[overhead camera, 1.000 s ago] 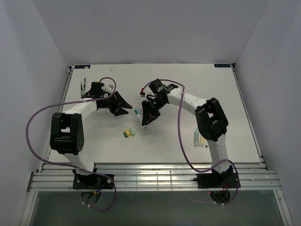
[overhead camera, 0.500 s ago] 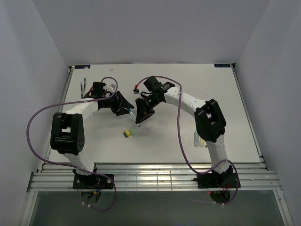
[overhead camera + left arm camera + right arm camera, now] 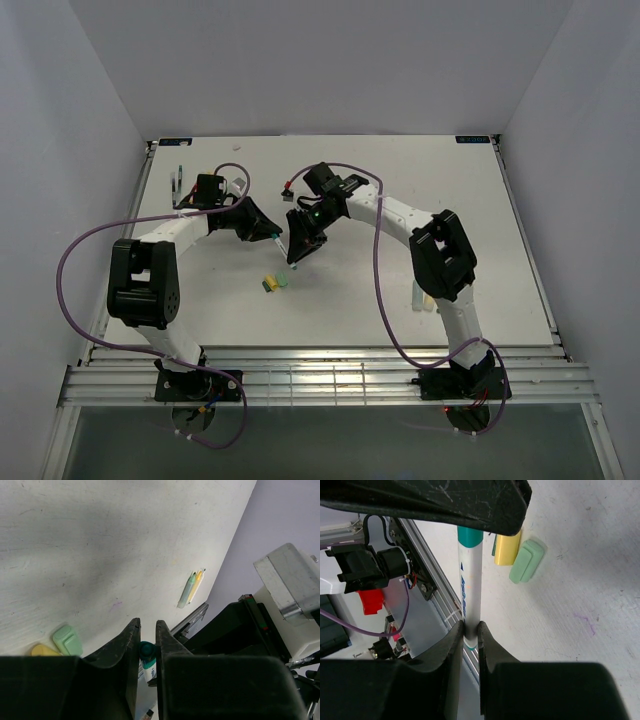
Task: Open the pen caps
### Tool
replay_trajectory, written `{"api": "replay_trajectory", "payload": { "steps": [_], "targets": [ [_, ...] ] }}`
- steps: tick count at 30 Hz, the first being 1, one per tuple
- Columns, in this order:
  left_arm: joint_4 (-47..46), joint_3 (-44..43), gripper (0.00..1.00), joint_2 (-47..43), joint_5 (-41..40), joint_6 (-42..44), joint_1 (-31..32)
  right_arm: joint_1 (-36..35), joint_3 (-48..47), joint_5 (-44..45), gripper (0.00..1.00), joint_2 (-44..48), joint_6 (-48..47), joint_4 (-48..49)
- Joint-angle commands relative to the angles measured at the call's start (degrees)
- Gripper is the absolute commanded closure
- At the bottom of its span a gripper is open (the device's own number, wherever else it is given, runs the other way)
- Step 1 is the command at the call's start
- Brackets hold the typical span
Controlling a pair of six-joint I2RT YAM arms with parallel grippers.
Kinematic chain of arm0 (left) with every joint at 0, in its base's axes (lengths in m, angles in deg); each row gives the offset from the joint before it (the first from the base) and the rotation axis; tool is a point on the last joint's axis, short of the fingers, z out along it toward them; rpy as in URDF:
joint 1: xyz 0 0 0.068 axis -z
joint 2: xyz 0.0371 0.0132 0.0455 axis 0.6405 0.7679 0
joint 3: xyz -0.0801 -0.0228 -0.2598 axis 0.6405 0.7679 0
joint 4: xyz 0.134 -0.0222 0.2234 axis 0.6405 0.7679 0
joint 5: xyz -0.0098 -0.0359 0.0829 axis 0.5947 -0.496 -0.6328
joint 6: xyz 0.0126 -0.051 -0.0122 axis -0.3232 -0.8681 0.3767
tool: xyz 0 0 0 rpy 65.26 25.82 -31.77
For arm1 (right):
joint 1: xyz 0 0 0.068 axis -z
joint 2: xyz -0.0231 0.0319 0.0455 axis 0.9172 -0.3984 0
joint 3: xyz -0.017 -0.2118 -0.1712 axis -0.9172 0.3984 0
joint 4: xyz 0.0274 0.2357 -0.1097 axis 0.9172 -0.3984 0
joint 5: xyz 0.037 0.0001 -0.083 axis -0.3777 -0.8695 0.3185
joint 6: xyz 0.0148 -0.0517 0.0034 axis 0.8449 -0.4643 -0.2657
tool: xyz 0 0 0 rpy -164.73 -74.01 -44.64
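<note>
Two arms [image 3: 185, 228] [image 3: 395, 213] meet: right pincer [image 3: 470, 628] grips pen [image 3: 469, 580], left pincer [image 3: 148, 625] cap [image 3: 146, 651]

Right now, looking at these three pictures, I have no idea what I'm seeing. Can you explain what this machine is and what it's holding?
These are two robot arms bolted at the near edge of a white table. The wide picture looks down from above; the other two come from a camera on each wrist, so the black shapes at the bottom are that arm's own fingers. The right gripper is clamped on a white pen. The left gripper is closed around that pen's teal cap. On the table lie a loose yellow cap and a green cap, with two markers farther off.
</note>
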Motion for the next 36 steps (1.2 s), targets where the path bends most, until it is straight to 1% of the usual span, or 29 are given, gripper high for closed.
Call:
{"api": "replay_trajectory", "payload": {
  "steps": [1, 3, 4, 6, 9, 10, 11, 14, 15, 16, 17, 18, 19, 20, 21, 23, 26, 31, 32, 33, 34, 35, 36],
  "targets": [
    [-0.98, 0.76, 0.76, -2.52, 1.81, 0.26, 0.29, -0.17, -3.56, 0.30, 0.92, -0.90, 1.00, 0.70],
    [-0.89, 1.02, 0.69, -2.70, 1.81, 0.35, 0.37, -0.17, -4.09, 0.12, 0.92, -1.25, 1.35, 0.70],
    [-0.98, 1.11, 0.68, -2.87, 1.81, 0.35, 0.37, -0.25, -4.09, 0.12, 0.92, -1.25, 1.35, 0.70],
    [-0.90, 1.29, 0.66, -2.96, 1.63, 0.35, 0.37, -0.17, -3.74, -0.05, 0.92, -1.25, 1.53, 0.70],
    [-0.90, 1.38, 0.67, -3.23, 1.63, 0.35, 0.37, -0.17, -3.30, -0.32, 0.92, -1.17, 1.61, 0.79],
    [-0.89, 1.38, 0.67, -3.23, 1.63, 0.35, 0.37, -0.17, -3.30, -0.32, 0.92, -1.08, 1.61, 0.79],
    [-0.98, 1.38, 0.72, -3.23, 1.63, 0.35, 0.37, -0.17, -3.30, -0.41, 0.92, -1.08, 1.61, 0.79],
    [-0.89, 1.47, 0.79, -3.32, 1.72, 0.44, 0.46, -0.17, -2.77, -0.50, 0.92, -0.64, 1.61, 0.88],
    [-0.98, 1.47, 0.84, -3.40, 1.54, 0.44, 0.37, -0.17, -2.60, -0.76, 0.92, -0.55, 1.35, 0.88],
    [-0.98, 1.47, 0.87, -3.40, 1.63, 0.44, 0.46, -0.17, -2.34, -0.76, 0.92, -0.46, 1.26, 0.88],
    [-0.98, 1.47, 0.89, -3.40, 1.63, 0.44, 0.46, -0.17, -2.33, -0.85, 0.88, -0.38, 1.00, 0.88],
    [-0.98, 1.47, 0.94, -3.40, 1.63, 0.53, 0.46, -0.17, -2.33, -0.67, 0.83, -0.37, 0.91, 0.88],
    [-1.07, 1.38, 0.97, -3.40, 1.80, 0.53, 0.46, -0.25, -2.33, -0.58, 0.77, -0.46, 0.65, 0.88],
    [-1.07, 1.47, 0.99, -3.40, 1.81, 0.53, 0.46, -0.17, -2.94, -0.58, 0.64, -0.81, 0.56, 0.70],
    [-1.07, 1.55, 1.00, -3.49, 1.89, 0.44, 0.55, -0.25, -3.30, -0.76, 0.58, -1.16, 0.56, 0.61],
    [-1.25, 1.73, 1.00, -3.58, 1.89, 0.44, 0.72, -0.17, -5.39, -0.76, 0.52, -2.56, 0.82, 0.44],
    [-1.25, 1.73, 1.00, -3.58, 1.98, 0.35, 0.90, -0.26, -8.04, -1.11, 0.51, -4.84, 1.70, 0.26],
    [-1.25, 1.47, 1.00, -3.75, 1.98, 0.17, 0.90, -0.34, -10.16, -2.25, 0.53, -6.79, 2.76, 0.52],
    [-1.33, 1.55, 1.00, -3.75, 1.89, 0.17, 0.90, -0.43, -10.16, -2.17, 0.57, -7.14, 2.76, 0.52],
    [-1.25, 1.64, 1.00, -3.75, 1.89, 0.17, 0.90, -0.34, -10.33, -2.17, 0.63, -7.32, 2.84, 0.61],
    [-1.33, 1.73, 1.00, -3.75, 1.81, 0.00, 0.90, -0.34, -10.42, -2.34, 0.71, -7.49, 3.11, 0.61],
    [-1.42, 1.73, 1.00, -3.41, 1.46, -0.44, 0.90, -0.52, -10.51, -2.34, 0.92, -7.67, 3.20, 0.52],
    [-1.42, 1.56, 1.00, -3.14, 0.93, -0.70, 0.90, -0.52, -10.25, -1.21, 0.92, -7.50, 3.02, 0.35]
  ]
}}
